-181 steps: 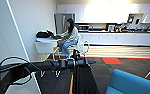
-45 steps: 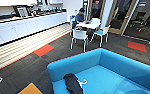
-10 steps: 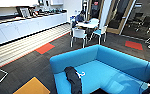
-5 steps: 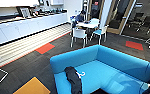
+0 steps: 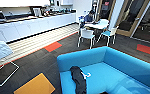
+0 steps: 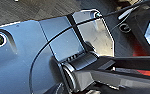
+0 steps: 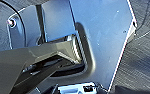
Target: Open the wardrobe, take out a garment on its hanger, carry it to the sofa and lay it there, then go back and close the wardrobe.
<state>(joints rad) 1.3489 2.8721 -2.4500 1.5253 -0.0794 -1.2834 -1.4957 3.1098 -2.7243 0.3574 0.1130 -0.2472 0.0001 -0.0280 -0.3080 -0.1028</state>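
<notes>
Where seen from the head view:
Garment (image 5: 78, 78): laid on sofa (image 5: 121, 65) seat, lower end cut off.
Hanger (image 5: 86, 74): partly hidden beneath.
Grippers: finger state cannot be told.

Sofa (image 5: 121, 67): smooth matt blue upholstery. Garment (image 5: 79, 78): soft, limp black cloth (matt). Floor (image 5: 38, 61): dark, ribbed carpet.

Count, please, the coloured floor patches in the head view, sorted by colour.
Orange-red rectangular floor patches: 2, one near the striped floor and one by the glass doors
Yellow-orange square floor patch: 1, to the left of the bright blue-turquoise upholstered sofa
Total: 3
</notes>
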